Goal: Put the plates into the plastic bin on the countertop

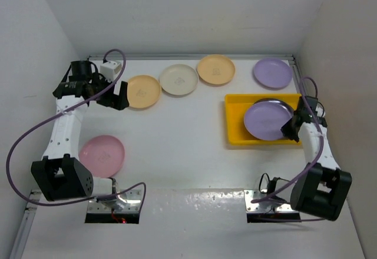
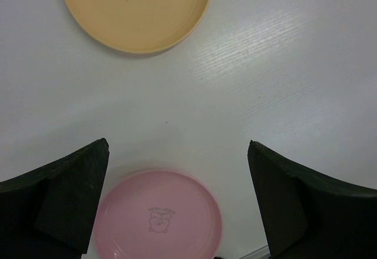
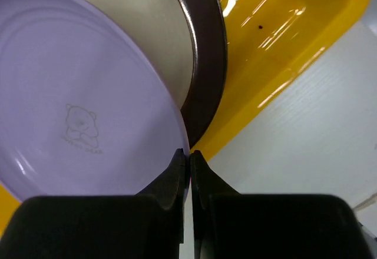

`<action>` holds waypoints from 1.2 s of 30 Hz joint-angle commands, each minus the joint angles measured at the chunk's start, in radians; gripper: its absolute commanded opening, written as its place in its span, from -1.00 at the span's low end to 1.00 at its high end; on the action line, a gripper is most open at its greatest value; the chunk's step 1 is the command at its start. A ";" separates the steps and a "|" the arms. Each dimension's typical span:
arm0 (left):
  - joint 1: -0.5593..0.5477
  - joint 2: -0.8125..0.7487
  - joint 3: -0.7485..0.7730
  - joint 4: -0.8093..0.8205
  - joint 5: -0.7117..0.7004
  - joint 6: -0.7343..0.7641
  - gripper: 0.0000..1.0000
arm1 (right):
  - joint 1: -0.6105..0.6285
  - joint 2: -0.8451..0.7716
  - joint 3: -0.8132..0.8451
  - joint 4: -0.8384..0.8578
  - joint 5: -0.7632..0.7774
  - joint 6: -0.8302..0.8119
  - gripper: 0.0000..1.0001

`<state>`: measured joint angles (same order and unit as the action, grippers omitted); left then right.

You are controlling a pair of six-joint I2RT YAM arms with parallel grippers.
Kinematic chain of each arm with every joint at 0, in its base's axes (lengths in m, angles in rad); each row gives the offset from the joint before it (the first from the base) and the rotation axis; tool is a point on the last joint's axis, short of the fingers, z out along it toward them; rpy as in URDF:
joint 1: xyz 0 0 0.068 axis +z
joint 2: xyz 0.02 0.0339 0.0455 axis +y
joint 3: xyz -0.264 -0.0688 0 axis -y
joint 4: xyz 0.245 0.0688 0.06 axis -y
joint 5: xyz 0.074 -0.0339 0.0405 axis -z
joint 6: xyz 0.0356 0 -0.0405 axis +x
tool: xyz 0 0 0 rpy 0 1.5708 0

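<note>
Right wrist view: seating lilac plate [image 3: 76,106] on grey-rimmed plate [image 3: 206,47] in yellow bin [image 3: 283,35], right gripper [image 3: 189,153] pressed shut at rim; backing off likely next.

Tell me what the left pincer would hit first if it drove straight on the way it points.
Probably bare countertop, in the gap between the pink plate and the pale orange plate. The open left pincer aims there; depth is unclear, but neither plate seems in line.

Grey-rimmed plate [image 3: 206,65] mostly beneath lilac plate [image 3: 76,106]
</note>
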<state>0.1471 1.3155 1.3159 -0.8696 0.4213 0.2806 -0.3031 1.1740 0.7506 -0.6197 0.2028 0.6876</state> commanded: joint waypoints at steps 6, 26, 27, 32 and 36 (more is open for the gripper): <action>0.014 0.112 0.085 0.027 -0.018 0.002 0.97 | -0.074 0.153 0.059 0.124 -0.072 -0.051 -0.92; -0.017 0.839 0.511 0.162 -0.287 -0.333 0.81 | 0.085 0.319 0.478 -0.118 0.223 -0.244 0.76; -0.017 0.870 0.534 0.162 -0.308 -0.333 0.81 | 0.096 0.331 0.505 -0.126 0.222 -0.256 0.76; -0.026 0.981 0.591 0.162 -0.336 -0.308 0.68 | 0.278 0.400 0.753 -0.164 0.212 -0.315 0.70; -0.037 1.028 0.591 0.162 -0.231 -0.308 -0.07 | 0.458 0.484 0.872 -0.157 0.158 -0.321 0.59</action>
<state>0.1223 2.3047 1.8923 -0.6926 0.1303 -0.0193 0.0685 1.6127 1.5578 -0.7490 0.3882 0.4011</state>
